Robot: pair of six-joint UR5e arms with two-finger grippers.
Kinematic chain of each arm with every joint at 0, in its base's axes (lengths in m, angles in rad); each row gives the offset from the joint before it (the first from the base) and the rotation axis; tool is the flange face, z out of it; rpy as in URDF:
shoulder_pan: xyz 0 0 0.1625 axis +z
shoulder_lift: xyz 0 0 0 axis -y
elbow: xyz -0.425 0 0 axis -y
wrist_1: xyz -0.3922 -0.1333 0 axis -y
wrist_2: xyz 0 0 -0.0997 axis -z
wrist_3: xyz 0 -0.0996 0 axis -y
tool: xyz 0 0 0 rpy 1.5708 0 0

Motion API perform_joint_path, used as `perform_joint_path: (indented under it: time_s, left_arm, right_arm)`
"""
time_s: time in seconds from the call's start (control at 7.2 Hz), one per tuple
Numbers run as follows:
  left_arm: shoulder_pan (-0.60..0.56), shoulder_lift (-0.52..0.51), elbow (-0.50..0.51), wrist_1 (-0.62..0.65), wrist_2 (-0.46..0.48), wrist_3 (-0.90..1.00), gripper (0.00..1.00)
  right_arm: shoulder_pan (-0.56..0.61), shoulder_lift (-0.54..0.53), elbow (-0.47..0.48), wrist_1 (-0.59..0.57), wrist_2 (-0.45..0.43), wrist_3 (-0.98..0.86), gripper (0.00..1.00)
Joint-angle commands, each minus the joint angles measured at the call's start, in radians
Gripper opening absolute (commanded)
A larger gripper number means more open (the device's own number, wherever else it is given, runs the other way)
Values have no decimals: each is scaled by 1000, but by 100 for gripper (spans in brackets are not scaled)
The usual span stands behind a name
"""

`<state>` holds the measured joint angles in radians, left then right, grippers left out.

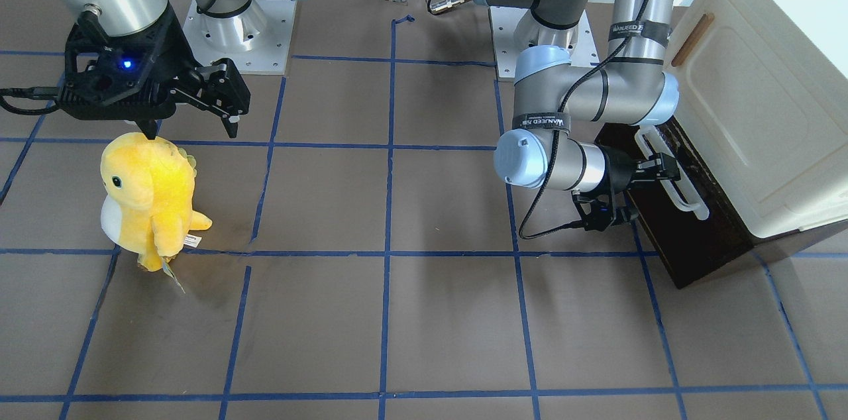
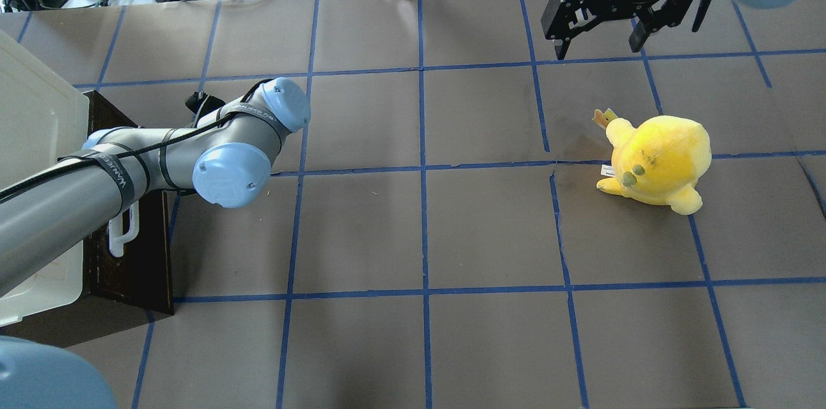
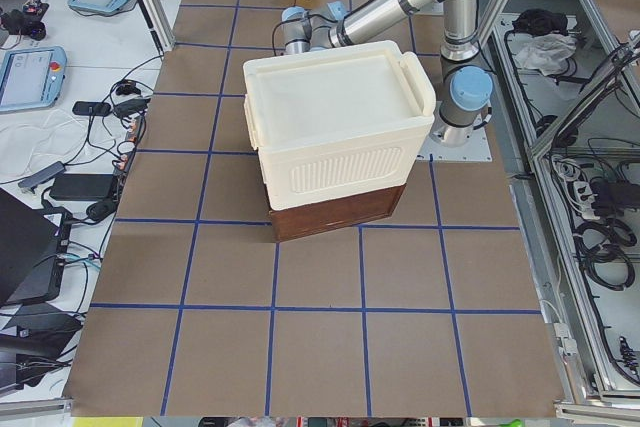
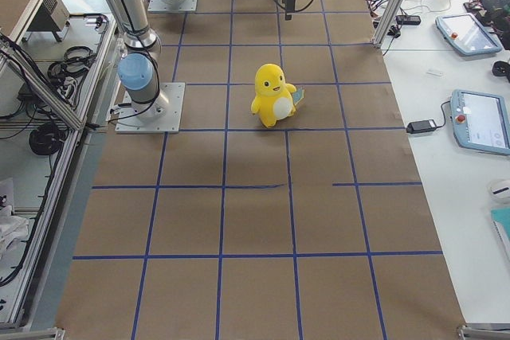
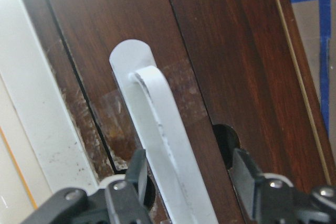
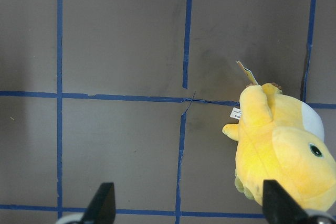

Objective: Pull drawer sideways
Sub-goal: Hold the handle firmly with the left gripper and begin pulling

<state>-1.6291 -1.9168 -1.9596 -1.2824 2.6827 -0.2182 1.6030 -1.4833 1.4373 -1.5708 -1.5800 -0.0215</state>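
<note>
The drawer [image 1: 669, 244] has a dark brown wooden front at the foot of a cream cabinet [image 1: 762, 108], and none of its inside shows. Its long white bar handle [image 1: 689, 198] runs along the front. My left gripper [image 1: 662, 168] is level with the handle. In the left wrist view the left gripper [image 5: 190, 177] is open, with one finger on each side of the handle [image 5: 157, 124] and a gap on the right. My right gripper [image 1: 192, 125] is open and empty, hanging far off above the table. The right gripper also shows in the overhead view [image 2: 597, 48].
A yellow plush toy [image 1: 149, 195] stands on the table just below my right gripper, also seen in the right wrist view [image 6: 283, 150]. The cabinet has a small brown hand slot. The brown table [image 1: 397, 314] carries blue tape lines.
</note>
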Motion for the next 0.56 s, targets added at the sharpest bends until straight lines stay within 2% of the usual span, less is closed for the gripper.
perform_joint_path:
  time_s: [0.0, 0.42]
  left_arm:
    - [0, 1, 2, 0, 11, 0, 63]
    - [2, 1, -2, 0, 17, -3, 63]
  right_arm:
    - [0, 0, 0, 0, 0, 0, 100]
    - [0, 0, 0, 0, 0, 0, 100]
